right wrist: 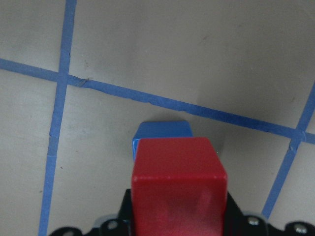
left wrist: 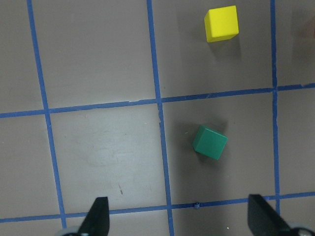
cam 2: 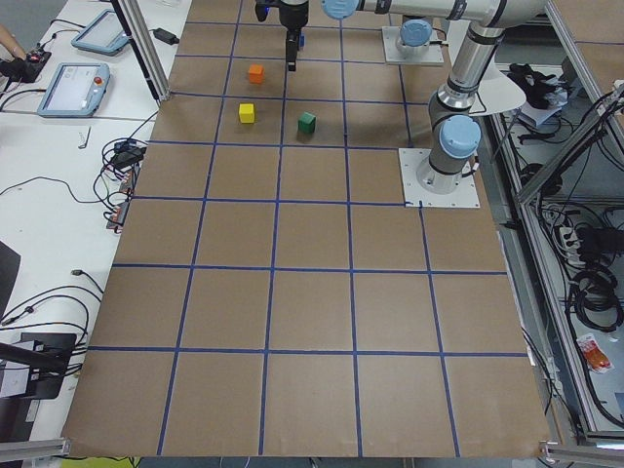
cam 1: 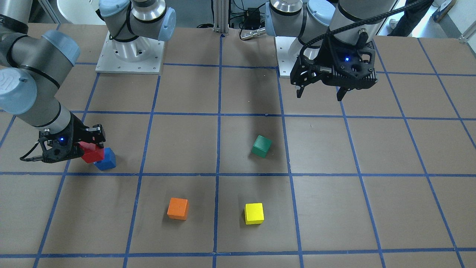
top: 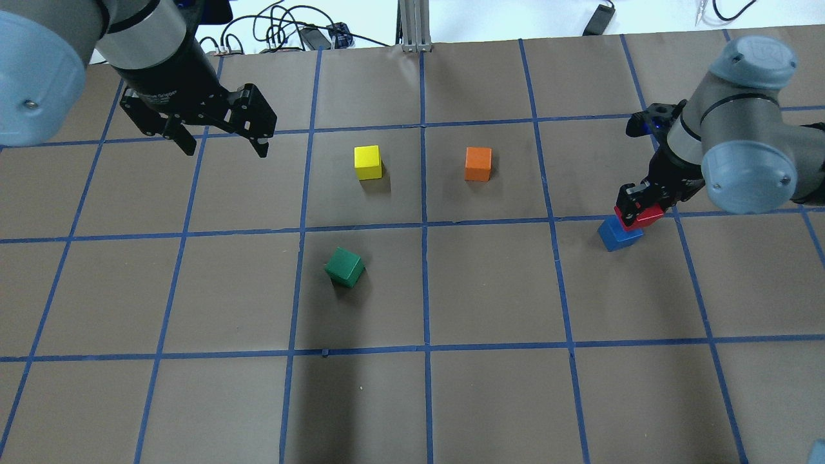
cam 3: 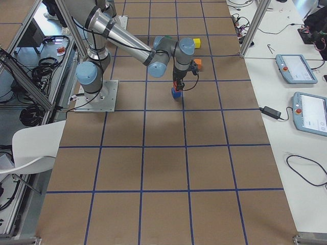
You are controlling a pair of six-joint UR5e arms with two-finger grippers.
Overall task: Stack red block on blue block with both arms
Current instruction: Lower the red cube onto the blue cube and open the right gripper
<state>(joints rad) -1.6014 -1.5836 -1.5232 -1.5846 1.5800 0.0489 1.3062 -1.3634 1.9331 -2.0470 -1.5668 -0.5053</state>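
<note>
My right gripper is shut on the red block and holds it tilted, right over the blue block, which stands on the table. I cannot tell whether the two touch. In the overhead view the red block overlaps the blue block at the right gripper. The right wrist view shows the red block covering most of the blue block. My left gripper is open and empty, high above the table, far from both blocks; it also shows in the front view.
A green cube lies near the table's middle, with a yellow cube and an orange cube farther out. The left wrist view shows the green cube and yellow cube below. The table is brown with blue tape lines.
</note>
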